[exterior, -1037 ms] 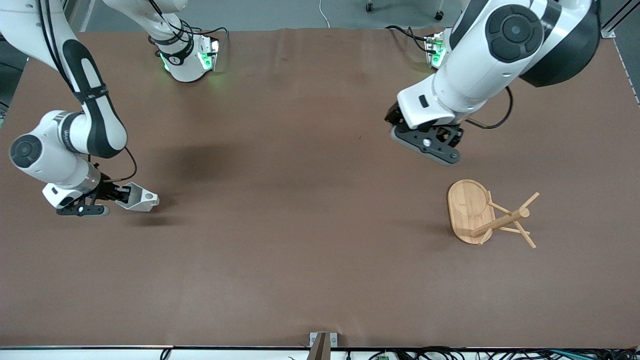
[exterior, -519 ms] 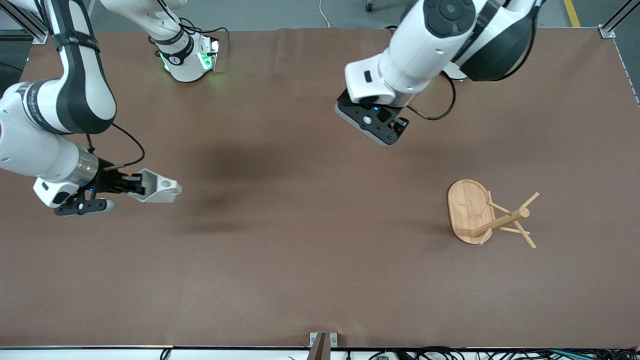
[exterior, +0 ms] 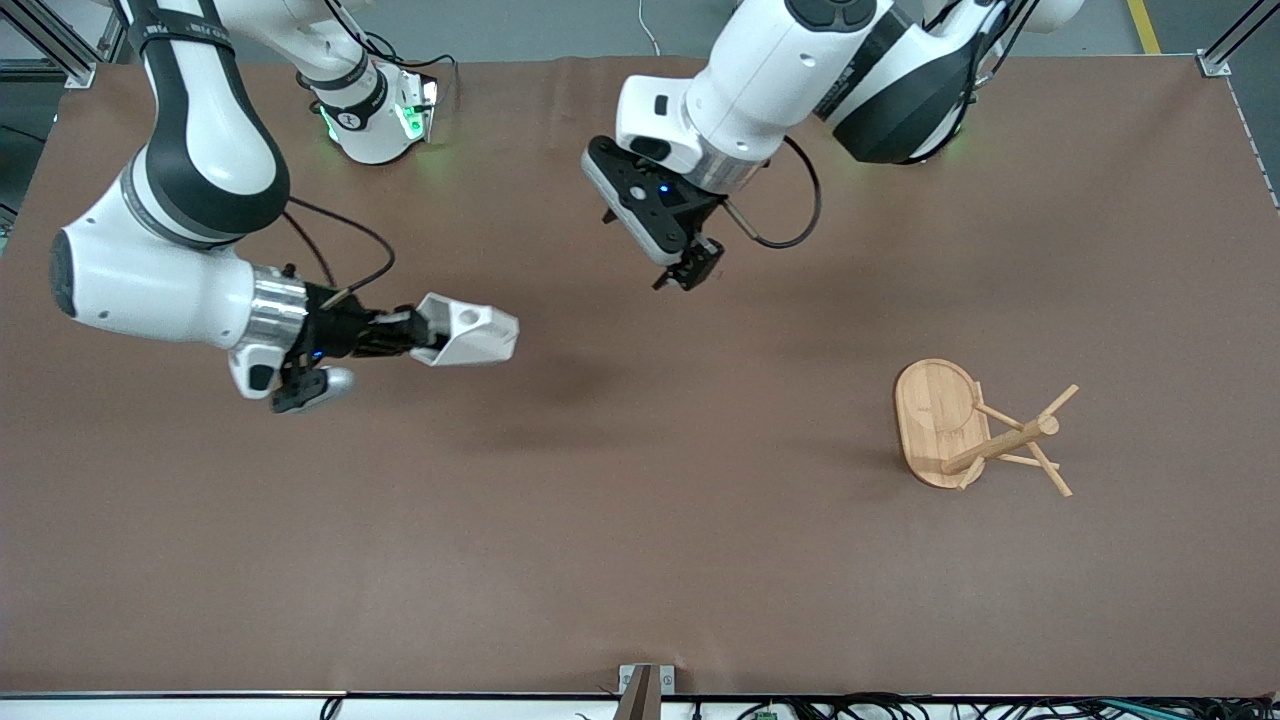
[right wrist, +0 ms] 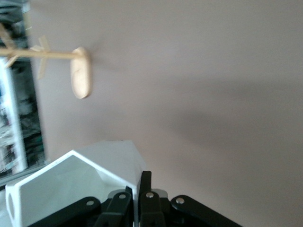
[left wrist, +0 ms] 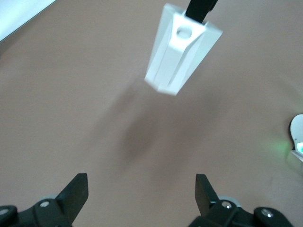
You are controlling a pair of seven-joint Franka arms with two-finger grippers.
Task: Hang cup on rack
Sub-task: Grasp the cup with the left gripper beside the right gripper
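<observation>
White and faceted, the cup (exterior: 468, 331) hangs in the air over the brown tabletop (exterior: 640, 560), toward the right arm's end, lying on its side with the blocky handle and its round hole turned upward. The right tool (exterior: 418, 333) pinches the cup's rim, its 2 fingers pressed on the wall, as the right wrist view shows with the cup (right wrist: 71, 187) close against the fingers (right wrist: 144, 198). The left tool (exterior: 690, 268) hovers over the tabletop's middle, its fingers spread and holding nothing; in the left wrist view the cup (left wrist: 182, 49) shows above its 2 fingertips (left wrist: 75, 194), well apart from them. Bamboo rack (exterior: 975, 430) stands on the tabletop toward the left arm's end, well apart from both tools.
</observation>
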